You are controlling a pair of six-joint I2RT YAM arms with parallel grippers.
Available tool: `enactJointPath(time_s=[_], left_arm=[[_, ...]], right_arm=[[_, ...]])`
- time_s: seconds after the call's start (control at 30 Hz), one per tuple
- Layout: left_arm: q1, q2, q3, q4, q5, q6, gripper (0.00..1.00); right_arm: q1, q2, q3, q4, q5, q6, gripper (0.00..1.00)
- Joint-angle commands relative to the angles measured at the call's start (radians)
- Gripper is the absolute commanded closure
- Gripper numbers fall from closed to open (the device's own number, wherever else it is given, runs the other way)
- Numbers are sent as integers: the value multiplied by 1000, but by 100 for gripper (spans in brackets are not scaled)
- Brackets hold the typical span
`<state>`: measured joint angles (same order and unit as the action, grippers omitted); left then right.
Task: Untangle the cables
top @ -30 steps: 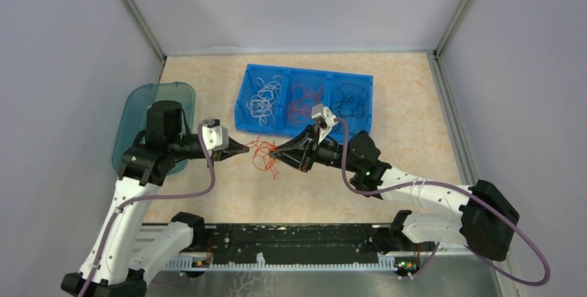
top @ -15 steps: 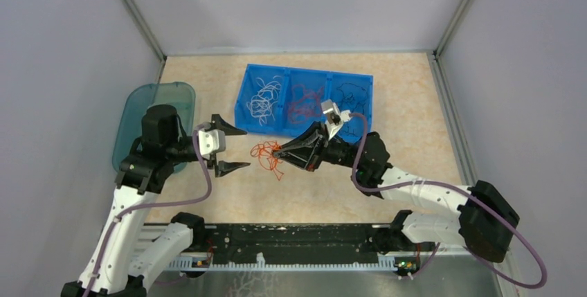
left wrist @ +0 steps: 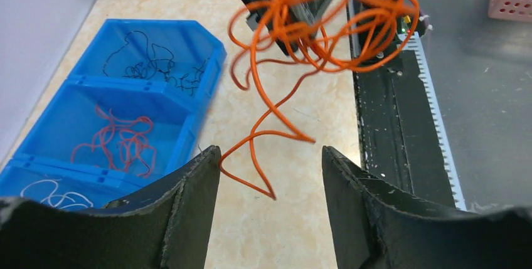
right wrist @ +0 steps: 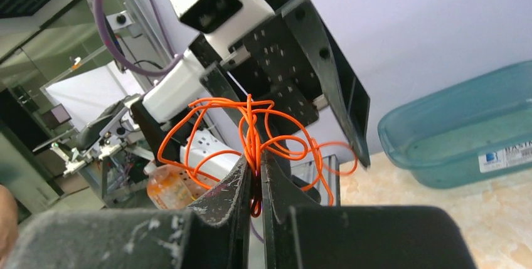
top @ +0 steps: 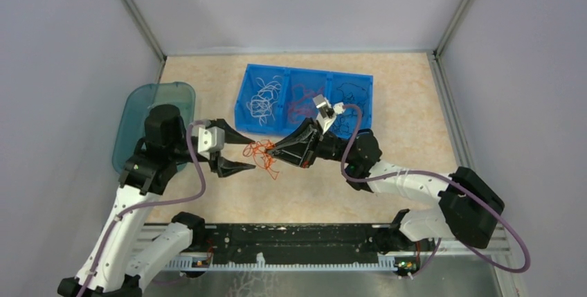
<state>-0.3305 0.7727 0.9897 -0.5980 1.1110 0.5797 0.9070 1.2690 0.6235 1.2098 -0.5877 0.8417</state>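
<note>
The right gripper [top: 272, 150] stays clamped on the tangle of orange cables [top: 262, 153], as it was a second ago; the right wrist view shows its two fingers [right wrist: 232, 187] pressed nearly together with several strands [right wrist: 251, 131] pinched between them and loops spreading out above. The change is on the other side. A second ago the left gripper [top: 249, 152] was closed at the left edge of the tangle. Half a second ago it stood back with its jaws spread wide, and now it has come in again with the jaws somewhat narrower but plainly apart, holding nothing. In the left wrist view the bunch [left wrist: 313, 24] hangs from the right gripper above the table [top: 415, 117], and its lowest loose ends dangle down into the gap between the left fingers [left wrist: 188, 200]; one strand reaches the tip of a finger, though whether it touches cannot be told. The right forearm has also swung a little leftward. The tangle sits just in front of the blue bin [top: 304, 70], whose three compartments hold white [top: 263, 96], red [top: 304, 101] and black [top: 349, 100] strands. The teal tub [top: 138, 110] lies at the far left.
</note>
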Motion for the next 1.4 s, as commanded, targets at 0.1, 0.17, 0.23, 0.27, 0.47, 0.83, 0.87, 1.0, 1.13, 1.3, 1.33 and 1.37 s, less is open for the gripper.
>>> enactJointPath(time_s=[0.1,0.17,0.23,0.27,0.47,0.83,0.87,1.0,1.13,1.3,1.33,1.37], left_arm=[[-25,-21,-52,5,-74,63,44],[-25,-26,-51,53,-104,47,50],[-25,-37,-51,102,-122,22,56],[-25,-41,-51,121,-133,11,58],[-25,-52,-28,141,-153,-2,79],[-25,-30,61,293,-349,141,99],[-25,-28,69,305,-351,170,99],[-25,-5,124,238,-252,296,99],[-25,-3,137,121,-173,433,99],[-27,-21,121,101,-158,475,99],[-27,-23,120,101,-158,481,99],[-27,-25,119,101,-158,484,99]], right_arm=[[-1,19,60,136,-6,43,93],[-1,19,59,136,-12,45,93],[-1,15,54,131,-12,44,93],[-2,12,50,128,-11,42,93],[-2,-18,18,111,-6,13,90],[-2,-160,-60,-137,-38,-219,47],[-1,-191,-52,-230,-42,-281,42],[-2,-286,22,-548,1,-493,27],[-3,-268,134,-628,111,-543,21],[-3,-137,248,-532,81,-466,22],[-3,-111,261,-491,57,-432,23],[-2,-82,273,-454,34,-402,24]])
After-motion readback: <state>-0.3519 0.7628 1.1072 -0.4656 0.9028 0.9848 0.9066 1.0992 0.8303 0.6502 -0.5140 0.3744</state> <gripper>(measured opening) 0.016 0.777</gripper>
